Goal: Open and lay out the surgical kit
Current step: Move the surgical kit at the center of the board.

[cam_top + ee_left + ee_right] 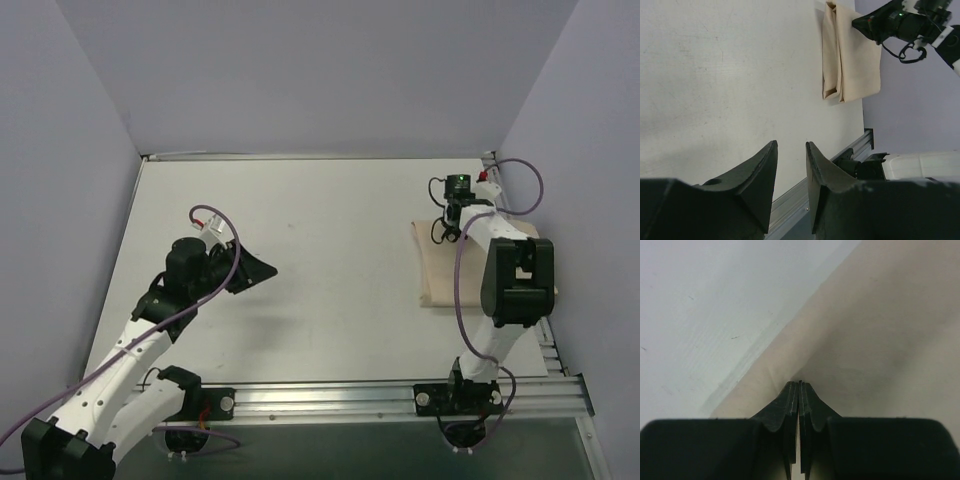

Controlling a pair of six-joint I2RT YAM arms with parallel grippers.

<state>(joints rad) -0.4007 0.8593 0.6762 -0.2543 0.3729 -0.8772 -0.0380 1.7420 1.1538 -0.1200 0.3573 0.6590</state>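
Note:
The surgical kit is a folded beige cloth wrap (445, 275) lying flat at the right side of the white table (330, 220). It also shows in the left wrist view (852, 60) and fills the right wrist view (880, 315). No steel tray or instruments show; whatever is inside the wrap is hidden. My right gripper (447, 232) sits at the wrap's far edge, and its jaws (799, 383) are shut, pinching a fold of the cloth. My left gripper (262, 268) hovers over the bare table at the left, open and empty (791, 143), far from the wrap.
An aluminium rail (330, 398) runs along the near table edge by both arm bases. Lilac walls close in the left, back and right sides. The wrap lies close to the right wall and the table's right edge.

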